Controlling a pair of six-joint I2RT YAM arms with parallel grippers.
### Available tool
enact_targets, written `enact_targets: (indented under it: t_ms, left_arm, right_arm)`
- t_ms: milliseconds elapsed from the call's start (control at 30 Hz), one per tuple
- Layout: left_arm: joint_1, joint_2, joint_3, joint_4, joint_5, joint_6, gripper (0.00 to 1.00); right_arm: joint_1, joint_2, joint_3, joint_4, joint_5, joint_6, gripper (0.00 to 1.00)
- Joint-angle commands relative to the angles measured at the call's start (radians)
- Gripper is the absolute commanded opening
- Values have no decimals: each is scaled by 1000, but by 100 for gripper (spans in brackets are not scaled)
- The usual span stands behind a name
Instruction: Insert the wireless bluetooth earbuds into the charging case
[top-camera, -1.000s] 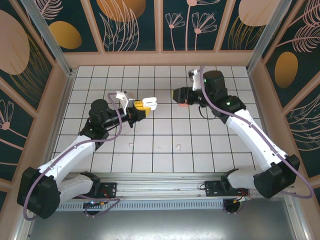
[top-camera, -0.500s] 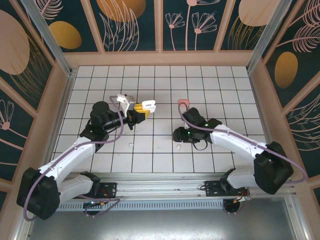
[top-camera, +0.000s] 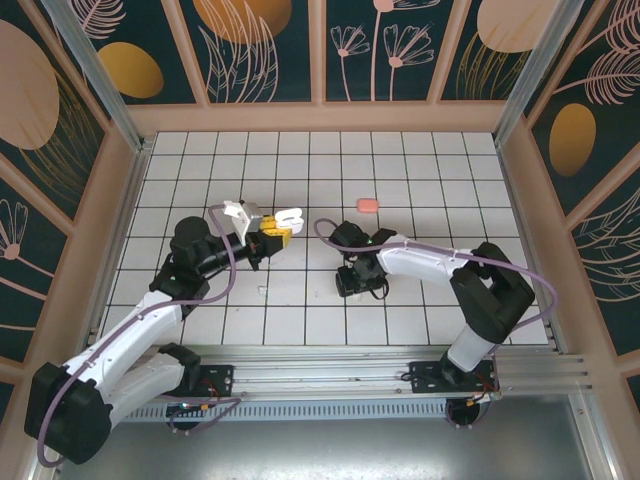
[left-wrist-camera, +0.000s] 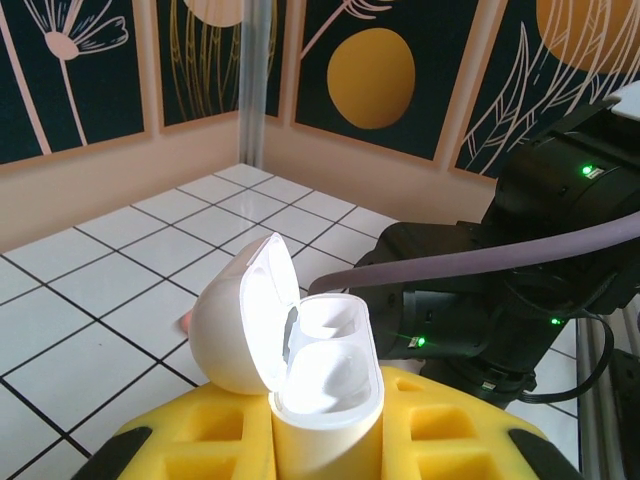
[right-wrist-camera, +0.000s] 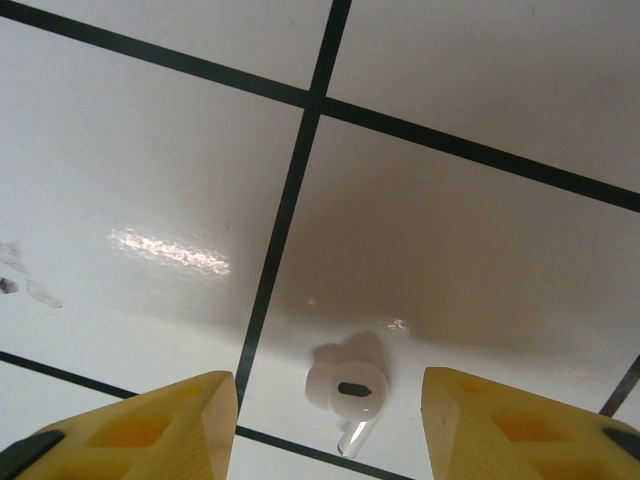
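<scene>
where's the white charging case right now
The charging case sits clamped, lid open, in the left tool, left of centre in the top view, opposite the right arm.

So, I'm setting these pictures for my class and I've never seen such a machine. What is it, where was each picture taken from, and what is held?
These are two robot arms bolted at the near edge of a tiled table. One picture looks down from above; the other two come from a camera on each wrist. The left end effector is shut on a white charging case with its lid open. The right end effector is down at the tiles, its yellow fingers open on either side of a white earbud, not touching it. A second white earbud and a small pink object lie on the tiles.
</scene>
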Motion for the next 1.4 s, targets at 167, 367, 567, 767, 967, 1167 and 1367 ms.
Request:
enact_targets:
  t_ms: [167,367,567,767,967,1167,1367]
  left_arm:
    - [-3,-4,-7,-1,-16,19,3]
    - [-2,6,-9,10,-16,10,3]
    - [-3,8,-8,5,-17,15,3]
    - [-2,14,-3,7,-18,15,3]
    - [-2,9,-6,4,-15,16,3]
    - [-2,8,-2,-2,-15,18,3]
    - [-2,9,-3,-2,-13,18,3]
  right_arm:
    - [11,38,39,-66,16,-54,51]
    - [11,58,46,-72,8,-68,48]
    - [11,64,46,-64,14,-67,46]
    - [12,68,44,-60,14,-67,42]
    - [12,76,41,-56,10,-64,40]
    - [11,84,39,-55,6,-66,40]
    - [11,101,37,-54,11,-70,37]
